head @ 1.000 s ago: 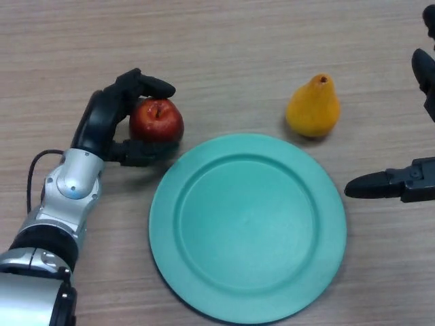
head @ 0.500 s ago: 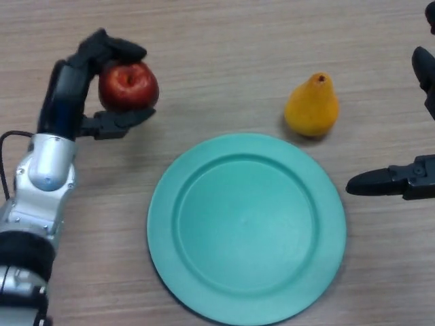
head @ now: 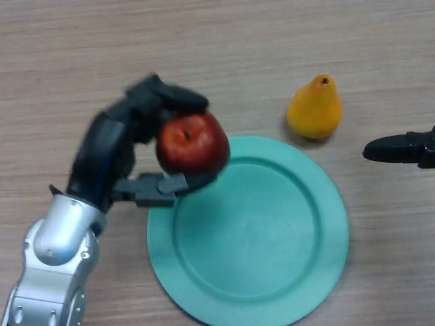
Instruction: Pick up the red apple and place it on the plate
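Note:
My left hand (head: pixel 112 153) is shut on the red apple (head: pixel 192 142) and holds it in the air over the upper left rim of the teal plate (head: pixel 272 272). Fingers curl over the apple's top and the thumb sits under it. The plate lies flat on the wooden table with nothing on it. My right hand (head: pixel 401 148) shows only at the right edge, as a dark finger pointing left, level with the plate's upper right rim.
A yellow pear (head: pixel 314 109) stands upright on the table just beyond the plate's upper right rim, left of my right hand.
My left hand lifted the apple off the table, swung up and left, then moved right and nearer. It now holds the apple over the plate's edge. My right hand moved away and slightly right.

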